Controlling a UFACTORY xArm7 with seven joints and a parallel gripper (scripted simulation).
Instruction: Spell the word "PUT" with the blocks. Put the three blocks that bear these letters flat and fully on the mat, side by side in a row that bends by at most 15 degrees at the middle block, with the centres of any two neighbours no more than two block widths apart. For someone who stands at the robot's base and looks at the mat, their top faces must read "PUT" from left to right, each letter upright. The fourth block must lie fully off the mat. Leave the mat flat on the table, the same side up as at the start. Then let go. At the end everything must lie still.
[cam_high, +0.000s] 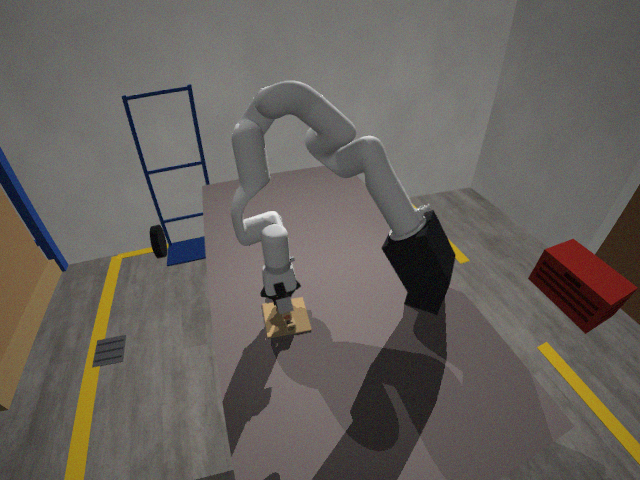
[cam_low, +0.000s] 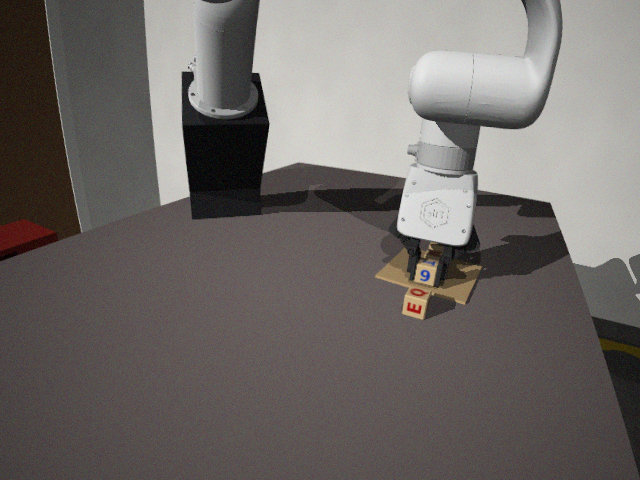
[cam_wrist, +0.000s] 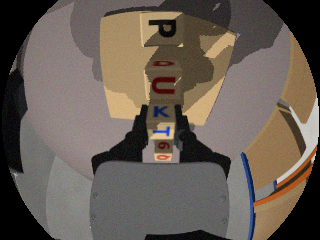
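Observation:
My gripper (cam_high: 284, 305) (cam_low: 425, 274) (cam_wrist: 161, 113) points down and is shut on the T block (cam_low: 427, 273) (cam_wrist: 161, 131), with T on top. It holds this block low at the mat's near edge in the exterior view; contact with the mat is hidden. The U block (cam_wrist: 163, 90) lies just beyond it on the tan mat (cam_high: 300, 305) (cam_low: 460, 294) (cam_wrist: 116, 95), with a red U on top. The P block (cam_wrist: 161, 30) lies farther along the same line, also on the mat. The fourth block (cam_low: 415, 305) (cam_wrist: 163, 157), showing Q and E, lies on the table close to the mat's edge.
The black base pedestal (cam_high: 421, 263) (cam_low: 224, 165) stands on the table (cam_high: 330, 248) (cam_low: 258, 335). The fourth block is close in front of the held block along the row. A red box (cam_high: 584, 284) and blue hand truck (cam_high: 186, 253) are off the table.

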